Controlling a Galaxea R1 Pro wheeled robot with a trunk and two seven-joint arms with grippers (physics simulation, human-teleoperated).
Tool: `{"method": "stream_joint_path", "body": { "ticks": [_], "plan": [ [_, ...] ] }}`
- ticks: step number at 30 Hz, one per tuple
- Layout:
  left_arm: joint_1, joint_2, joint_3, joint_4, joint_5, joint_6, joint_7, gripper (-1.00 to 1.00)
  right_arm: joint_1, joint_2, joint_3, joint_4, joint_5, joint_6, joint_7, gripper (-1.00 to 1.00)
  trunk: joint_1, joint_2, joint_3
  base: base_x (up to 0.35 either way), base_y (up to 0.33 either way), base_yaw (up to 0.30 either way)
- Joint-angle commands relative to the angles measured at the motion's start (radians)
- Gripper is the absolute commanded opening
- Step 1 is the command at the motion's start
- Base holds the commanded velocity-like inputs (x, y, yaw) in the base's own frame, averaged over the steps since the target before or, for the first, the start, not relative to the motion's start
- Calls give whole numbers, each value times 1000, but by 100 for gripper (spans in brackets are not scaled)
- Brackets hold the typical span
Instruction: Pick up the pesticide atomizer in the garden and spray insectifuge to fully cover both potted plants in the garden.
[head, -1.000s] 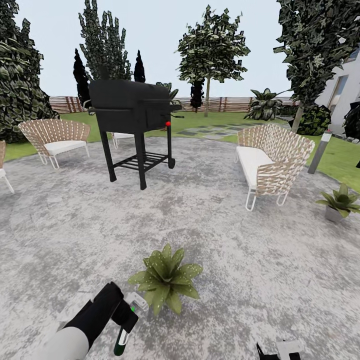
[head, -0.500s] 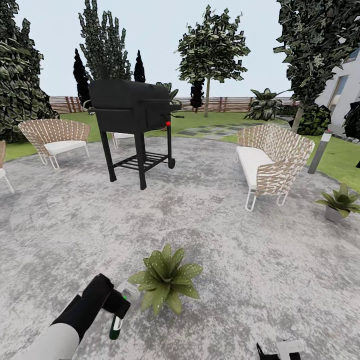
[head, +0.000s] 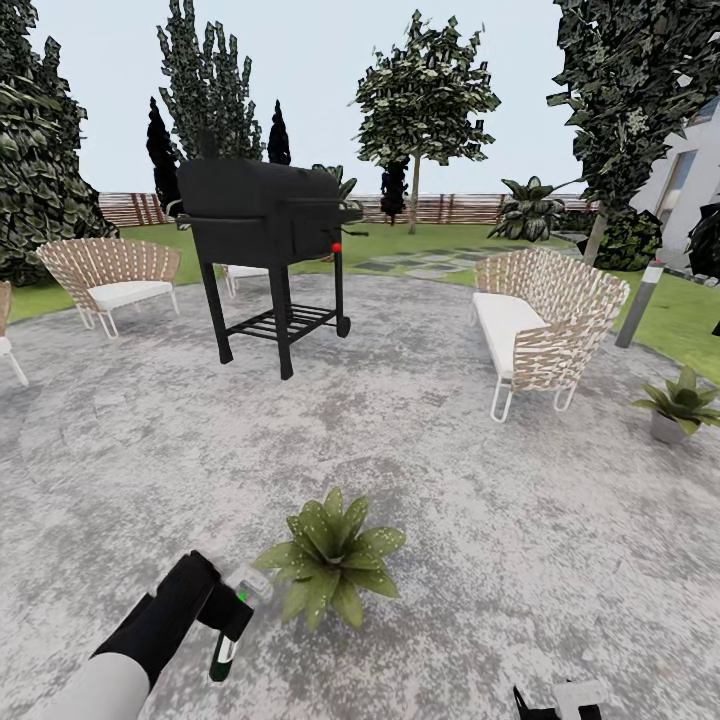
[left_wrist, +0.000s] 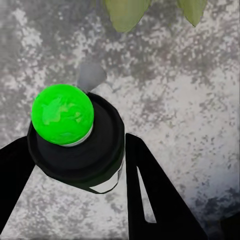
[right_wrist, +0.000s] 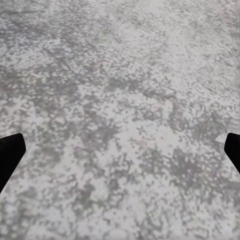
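A black barbecue grill (head: 268, 222) on a wheeled frame is seen well beyond the left gripper (head: 228, 617), with a red knob on its front. A woven chair with a white cushion (head: 112, 275) is placed just left of the grill, and a woven bench (head: 545, 320) with a white seat is set far off toward the gripper's right. A grey post (head: 640, 303), possibly a lamp, is stood on the grass past the bench. Tall trees (head: 425, 100) and a pale building wall (head: 690, 185) are seen farther back.
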Motion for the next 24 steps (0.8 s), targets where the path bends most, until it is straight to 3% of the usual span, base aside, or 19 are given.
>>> {"method": "stream_joint_path", "body": {
  "ticks": [1,6,12,17,24],
  "plan": [
    [0,2,-5,10,-9,0,-9,-100,-1,0,-8,0,2,-3,7,100,0,0,-1,0,0,0],
    [-1,-14,-12,55,-11,-1,-4,-100,-1,0,-8,0,2,-3,7,100,0,0,-1,0,0,0],
    [-14,-70,-17,57,-10,3,-2,-100,-1,0,-8,0,2,-3,7,100,0,0,-1,0,0,0],
    [1,-31,-21,60,-16,0,-4,-100,-1,1,-8,0,2,-3,7,100,0,0,-1,0,0,0],
    [2,-31,-22,60,-16,1,-1,-100,-1,0,-8,0,2,-3,7,100,0,0,-1,3,1,0]
  ]
}}
